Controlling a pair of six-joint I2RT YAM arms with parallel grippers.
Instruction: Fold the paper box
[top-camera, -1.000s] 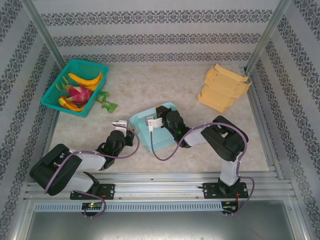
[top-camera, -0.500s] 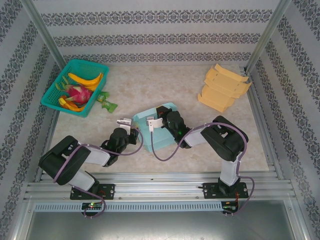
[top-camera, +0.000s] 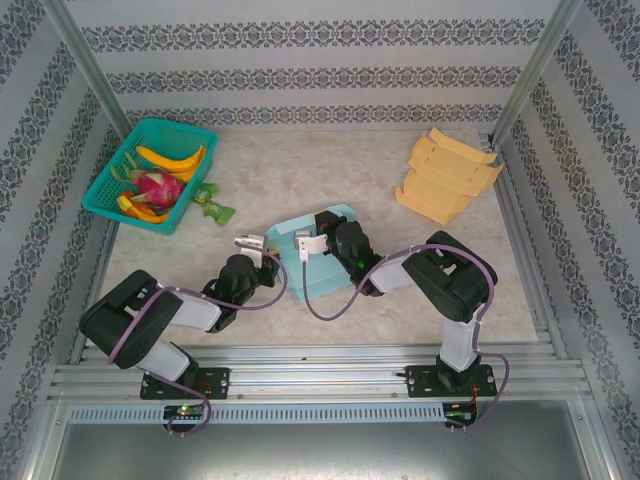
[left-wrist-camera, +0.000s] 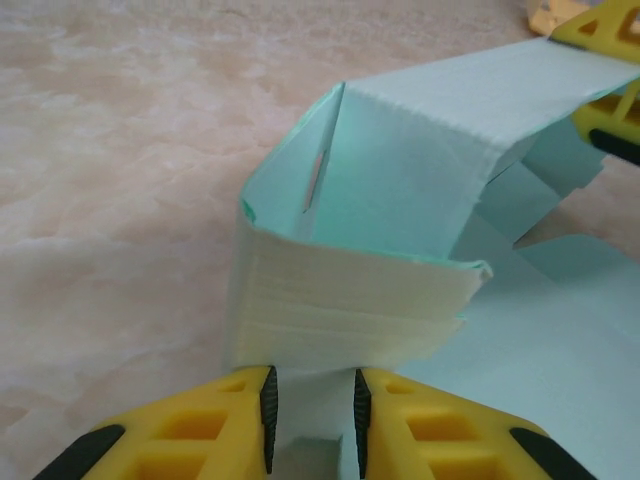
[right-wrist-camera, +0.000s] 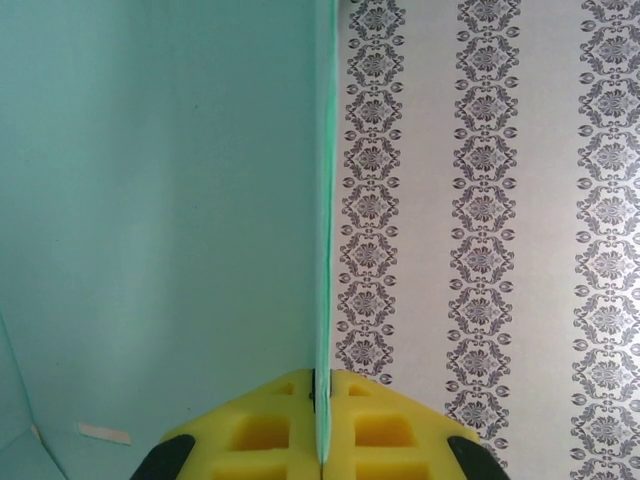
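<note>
Swinging in, my left gripper (left-wrist-camera: 310, 390), slightly spread, now reaches the paper box (left-wrist-camera: 400, 190) wall; right gripper (right-wrist-camera: 322, 385) pinches a panel, folding can proceed

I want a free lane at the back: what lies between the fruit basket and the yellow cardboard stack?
Top view: bare tabletop between basket and yellow stack, except a green packet beside the basket's near corner.

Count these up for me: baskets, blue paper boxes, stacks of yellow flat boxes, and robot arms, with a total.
Basket: 1
Blue paper box: 1
Stack of yellow flat boxes: 1
Robot arms: 2
Total: 5
</note>
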